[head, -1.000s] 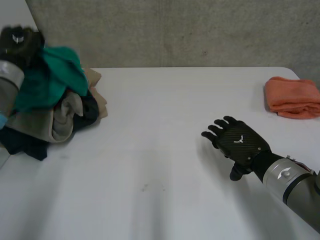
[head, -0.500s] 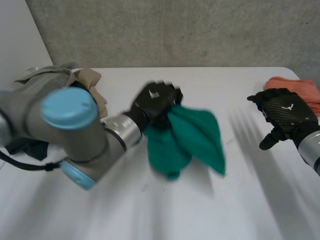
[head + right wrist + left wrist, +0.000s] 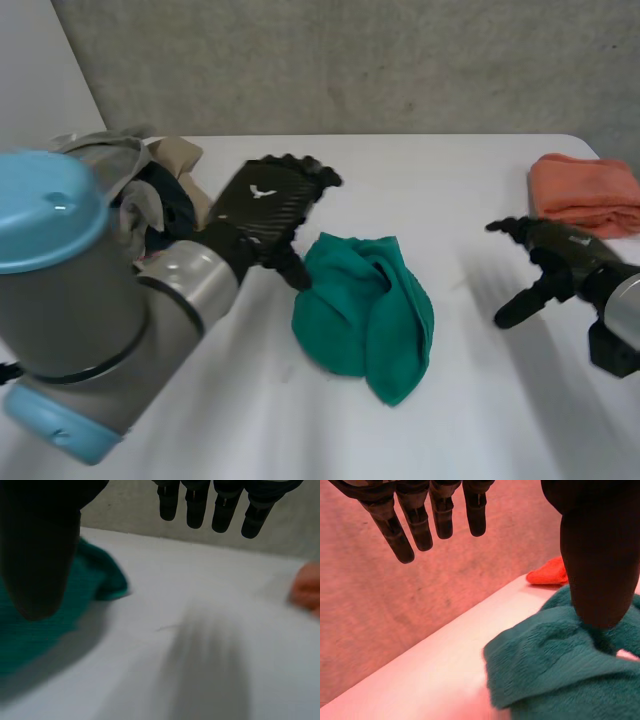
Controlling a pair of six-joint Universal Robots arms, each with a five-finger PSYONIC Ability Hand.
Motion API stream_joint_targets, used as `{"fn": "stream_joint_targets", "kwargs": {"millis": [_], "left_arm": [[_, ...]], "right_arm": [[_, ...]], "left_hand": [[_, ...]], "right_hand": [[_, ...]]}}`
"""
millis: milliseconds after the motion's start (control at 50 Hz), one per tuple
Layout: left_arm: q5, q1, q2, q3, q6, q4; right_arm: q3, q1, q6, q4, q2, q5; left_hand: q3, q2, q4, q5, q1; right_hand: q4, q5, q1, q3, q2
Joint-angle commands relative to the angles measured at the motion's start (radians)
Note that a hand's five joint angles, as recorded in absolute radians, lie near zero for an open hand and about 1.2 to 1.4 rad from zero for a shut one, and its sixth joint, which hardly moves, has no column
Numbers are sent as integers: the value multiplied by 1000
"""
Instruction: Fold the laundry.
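Observation:
A crumpled green towel (image 3: 367, 313) lies in a heap near the middle of the white table (image 3: 450, 180). My left hand (image 3: 266, 205) hovers just beyond its far left side, fingers straight and spread, holding nothing. In the left wrist view the green towel (image 3: 560, 675) lies under the thumb (image 3: 597, 555), which is apart from the fingers (image 3: 420, 515). My right hand (image 3: 555, 255) is open to the right of the towel, clear of it. Its wrist view has the towel (image 3: 60, 615) beside the thumb (image 3: 40, 545).
A pile of unfolded laundry (image 3: 150, 195) in beige, grey and dark cloth sits at the table's far left, behind my left arm (image 3: 90, 320). A folded orange towel (image 3: 585, 193) rests at the far right edge; it also appears past the green towel (image 3: 549, 573).
My left hand carried the green towel from the pile to the table's middle, then let it go and opened. My right hand rose and shifted right.

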Motion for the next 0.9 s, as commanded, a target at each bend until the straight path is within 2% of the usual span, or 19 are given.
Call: {"fn": "stream_joint_targets", "kwargs": {"millis": [20, 160, 240, 320, 340, 400, 420, 440, 460, 480, 560, 580, 640, 700, 720, 740, 800, 900], "left_arm": [[5, 107, -19, -16, -22, 11], [30, 104, -246, 87, -29, 3], [114, 89, -336, 142, -31, 11], [186, 68, -419, 197, -37, 12], [195, 61, -435, 209, -39, 14], [205, 34, -481, 263, -39, 14], [206, 28, -490, 277, -37, 16], [203, 26, -507, 309, -34, 20], [199, 29, -514, 327, -34, 26], [192, 34, -522, 346, -34, 35], [87, 38, -534, 456, -22, 121], [33, 40, -522, 493, -8, 161], [-21, 49, -496, 533, 23, 233], [-28, 61, -421, 552, 70, 360], [-28, 61, -397, 552, 79, 397], [-28, 63, -345, 539, 93, 467], [-25, 64, -277, 494, 99, 558], [-24, 61, -217, 356, 106, 617]], "right_arm": [[-5, 117, 244, 19, 122, -21], [-53, 234, 373, -56, 271, -7], [-79, 271, 406, -90, 314, 42], [-99, 282, 397, -137, 317, 152], [-115, 286, 392, -156, 316, 200], [-149, 294, 383, -177, 313, 254], [-178, 300, 363, -185, 313, 274], [-195, 303, 348, -187, 314, 281], [-217, 306, 325, -187, 314, 286], [-231, 309, 305, -187, 314, 288], [-345, 314, 104, -193, 323, 297], [-400, 314, 17, -194, 328, 304], [-546, 323, -167, -234, 337, 326], [-646, 332, -260, -295, 332, 375], [-696, 344, -306, -355, 328, 412], [-720, 351, -326, -386, 326, 423], [-761, 360, -392, -536, 314, 459], [-749, 371, -496, -602, 296, 464]], "left_hand": [[-14, -6, -4, 3, -24], [-5, 3, 5, 12, -15], [-5, 3, 5, 12, -15], [54, 62, 63, 70, 44], [80, 88, 90, 97, 70], [361, 369, 371, 378, 351], [493, 501, 503, 510, 483], [869, 877, 879, 886, 859], [1085, 1093, 1095, 1102, 1075], [1125, 1133, 1134, 1141, 1115], [1125, 1133, 1135, 1142, 1115], [1125, 1133, 1135, 1142, 1115], [1125, 1133, 1135, 1142, 1115], [1125, 1133, 1135, 1142, 1115], [1125, 1133, 1135, 1142, 1115], [1125, 1133, 1135, 1142, 1115], [1125, 1133, 1135, 1142, 1115], [1125, 1133, 1135, 1142, 1115]], "right_hand": [[-36, -46, -54, -36, -32], [-20, -30, -38, -20, -16], [97, 87, 79, 97, 101], [566, 556, 548, 566, 570], [788, 778, 770, 788, 792], [1057, 1047, 1039, 1057, 1060], [1184, 1174, 1167, 1184, 1188], [1185, 1176, 1168, 1186, 1189], [1185, 1176, 1168, 1186, 1189], [1185, 1176, 1168, 1186, 1189], [1185, 1176, 1168, 1186, 1189], [1185, 1176, 1168, 1186, 1189], [1185, 1176, 1168, 1186, 1189], [1185, 1176, 1168, 1186, 1189], [1185, 1176, 1168, 1186, 1189], [1185, 1176, 1168, 1186, 1189], [1185, 1176, 1168, 1186, 1189], [1185, 1176, 1168, 1186, 1189]]}}
